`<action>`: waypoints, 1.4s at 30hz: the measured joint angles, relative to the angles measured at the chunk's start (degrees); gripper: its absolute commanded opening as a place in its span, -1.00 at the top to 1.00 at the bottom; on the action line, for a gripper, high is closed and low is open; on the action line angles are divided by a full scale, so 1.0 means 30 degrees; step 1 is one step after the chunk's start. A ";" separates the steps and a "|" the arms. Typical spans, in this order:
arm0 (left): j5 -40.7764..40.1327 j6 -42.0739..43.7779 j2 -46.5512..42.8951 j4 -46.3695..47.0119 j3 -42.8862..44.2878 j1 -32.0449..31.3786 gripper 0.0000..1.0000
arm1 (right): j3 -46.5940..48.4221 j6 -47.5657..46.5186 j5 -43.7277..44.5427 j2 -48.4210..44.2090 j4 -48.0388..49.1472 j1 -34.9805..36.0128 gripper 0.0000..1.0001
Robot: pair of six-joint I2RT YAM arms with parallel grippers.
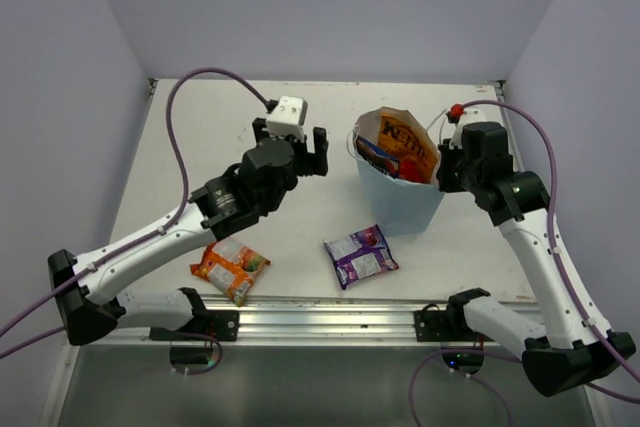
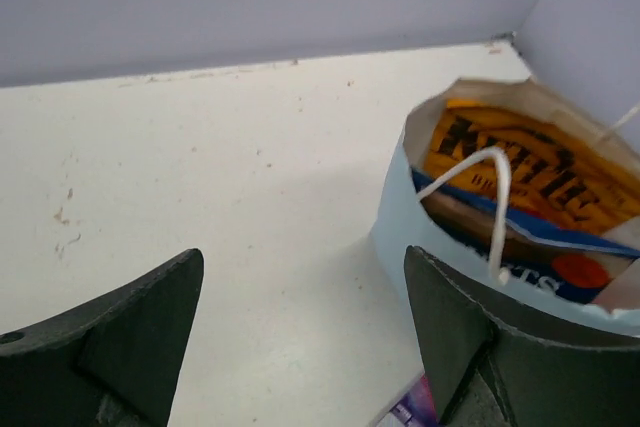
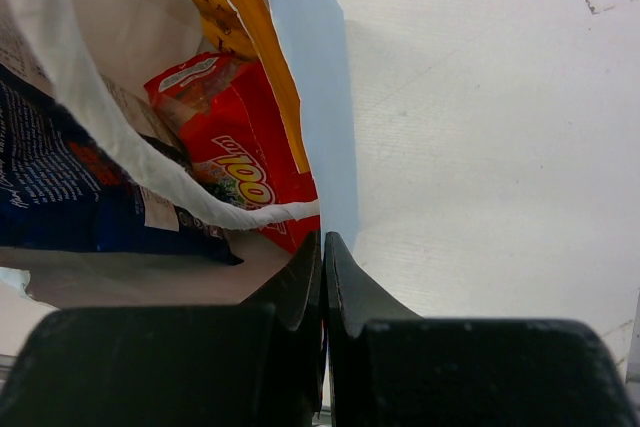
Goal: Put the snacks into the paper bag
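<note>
The light blue paper bag (image 1: 402, 203) stands right of centre, with the orange Kettle bag (image 1: 411, 143), the blue Burts bag (image 1: 371, 154) and the red packet (image 1: 386, 163) inside. My right gripper (image 1: 440, 171) is shut on the bag's right rim. In the right wrist view the shut jaws (image 3: 323, 243) pinch the blue wall (image 3: 318, 77) beside the red packet (image 3: 240, 152). My left gripper (image 1: 291, 143) is open and empty, just left of the bag (image 2: 398, 239). The purple-white packet (image 1: 360, 255) and the orange-white packet (image 1: 231, 269) lie flat near the front edge.
The bag's white string handle (image 2: 496, 197) hangs over its near rim. Grey walls close the back and both sides. A metal rail (image 1: 330, 315) runs along the table's front edge.
</note>
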 measured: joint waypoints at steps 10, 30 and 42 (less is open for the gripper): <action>0.9573 -0.0219 0.6142 0.0044 -0.4503 0.0364 -0.68 | 0.0000 0.0000 -0.0015 0.0007 0.0000 0.0000 1.00; 1.5854 0.0321 1.1242 0.0313 -0.2841 0.0277 1.00 | -0.0015 0.0000 0.0138 -0.0627 -0.0765 0.0000 1.00; 0.5785 -0.0561 0.9719 -0.7446 0.0780 0.1698 1.00 | -0.0015 0.0000 0.0124 -0.0619 -0.0750 0.0000 1.00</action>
